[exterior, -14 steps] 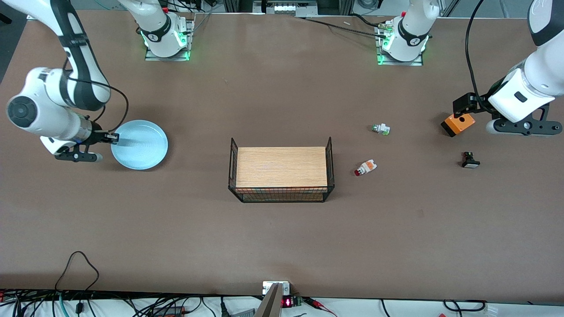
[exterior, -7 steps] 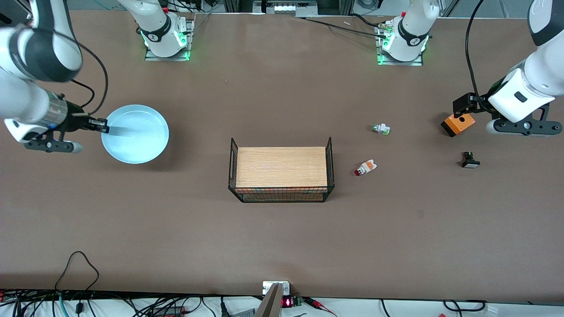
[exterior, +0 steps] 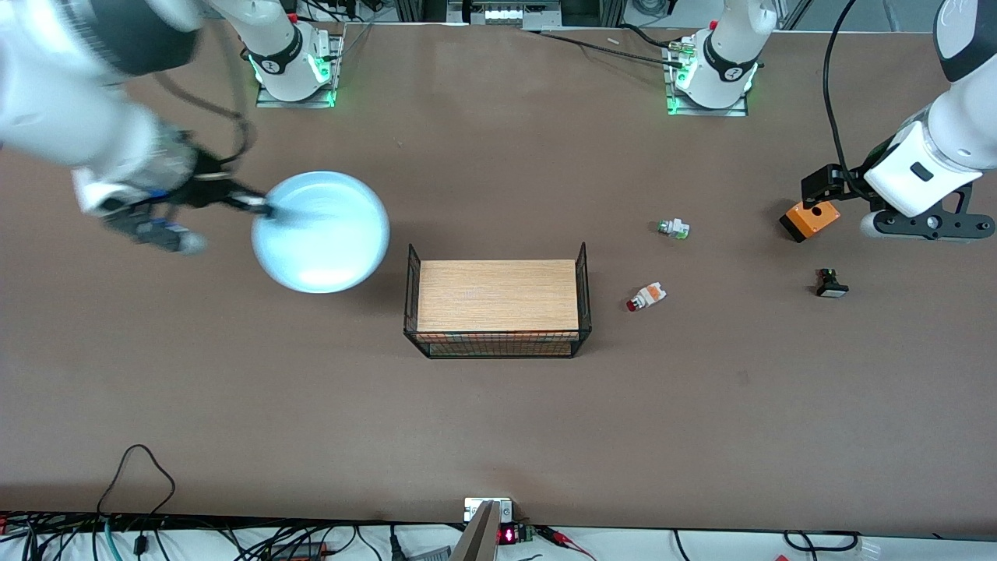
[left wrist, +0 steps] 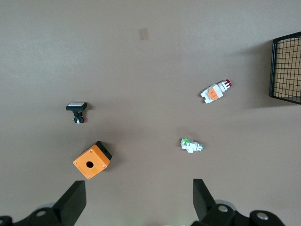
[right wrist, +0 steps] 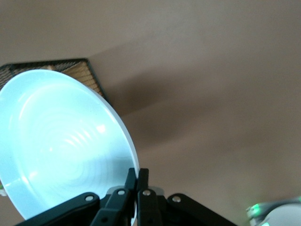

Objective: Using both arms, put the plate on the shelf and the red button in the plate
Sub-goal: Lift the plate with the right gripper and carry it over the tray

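Note:
My right gripper (exterior: 261, 206) is shut on the rim of the pale light-blue plate (exterior: 321, 232) and holds it in the air over the table beside the basket, toward the right arm's end. In the right wrist view the fingers (right wrist: 137, 178) pinch the plate's edge (right wrist: 61, 141). The red button (exterior: 646, 297) lies on the table beside the basket toward the left arm's end; it also shows in the left wrist view (left wrist: 215, 91). My left gripper (left wrist: 138, 200) is open and empty, hovering by the orange box (exterior: 810, 219).
The wooden-topped wire basket (exterior: 497, 308) stands mid-table. A green-capped button (exterior: 673, 228) lies farther from the front camera than the red button. The orange box with a round hole (left wrist: 92, 160) and a small black switch (exterior: 831, 284) sit near the left arm's end.
My right gripper has lifted the plate off the table and carried it toward the basket. The left arm has not moved.

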`<state>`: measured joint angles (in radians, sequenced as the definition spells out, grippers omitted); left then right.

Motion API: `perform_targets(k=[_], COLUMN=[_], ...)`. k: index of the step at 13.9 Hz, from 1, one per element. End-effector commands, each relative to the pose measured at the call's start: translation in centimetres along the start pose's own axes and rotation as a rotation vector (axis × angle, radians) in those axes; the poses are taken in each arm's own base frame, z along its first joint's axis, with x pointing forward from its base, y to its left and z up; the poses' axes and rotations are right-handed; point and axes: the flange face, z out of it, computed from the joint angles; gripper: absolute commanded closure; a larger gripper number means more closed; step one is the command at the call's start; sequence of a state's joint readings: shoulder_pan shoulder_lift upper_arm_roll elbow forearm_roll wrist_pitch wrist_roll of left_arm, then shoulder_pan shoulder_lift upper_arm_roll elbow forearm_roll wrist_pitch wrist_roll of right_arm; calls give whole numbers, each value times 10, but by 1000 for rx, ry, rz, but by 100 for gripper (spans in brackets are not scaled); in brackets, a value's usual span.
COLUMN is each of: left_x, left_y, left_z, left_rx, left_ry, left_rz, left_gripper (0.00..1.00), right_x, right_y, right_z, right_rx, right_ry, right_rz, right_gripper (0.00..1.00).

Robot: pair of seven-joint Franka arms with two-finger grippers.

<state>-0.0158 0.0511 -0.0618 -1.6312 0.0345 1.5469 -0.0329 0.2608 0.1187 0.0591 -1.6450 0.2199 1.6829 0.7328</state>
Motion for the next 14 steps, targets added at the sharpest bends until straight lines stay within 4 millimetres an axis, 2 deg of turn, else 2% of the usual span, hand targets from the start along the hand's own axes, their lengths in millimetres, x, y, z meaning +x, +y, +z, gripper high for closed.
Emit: perform_targets(k=[1, 3, 5, 10, 14], left_x=[1, 1, 1, 1, 1], left_y=[-3, -3, -3, -3, -3], left_z=[-5, -5, -5, -5, -5], left_rx=[-5, -5, -5, -5, -5], left_ry=[-6, -6, -6, -8, -8], left_rz=[-8, -8, -8, -8, -10], left_gripper=[0, 0, 0, 0, 0], right_x=[-52, -88, -105, -98, -86], right_y=[-70, -112, -140, -170, -177], right_z=[25, 48, 71, 120, 140], right_rx=[-15, -5, 21, 86, 109], right_ry=[-6, 5, 18, 41, 51], right_rz=[156, 265, 327, 416, 440], right_gripper=[100, 100, 100, 100, 100])
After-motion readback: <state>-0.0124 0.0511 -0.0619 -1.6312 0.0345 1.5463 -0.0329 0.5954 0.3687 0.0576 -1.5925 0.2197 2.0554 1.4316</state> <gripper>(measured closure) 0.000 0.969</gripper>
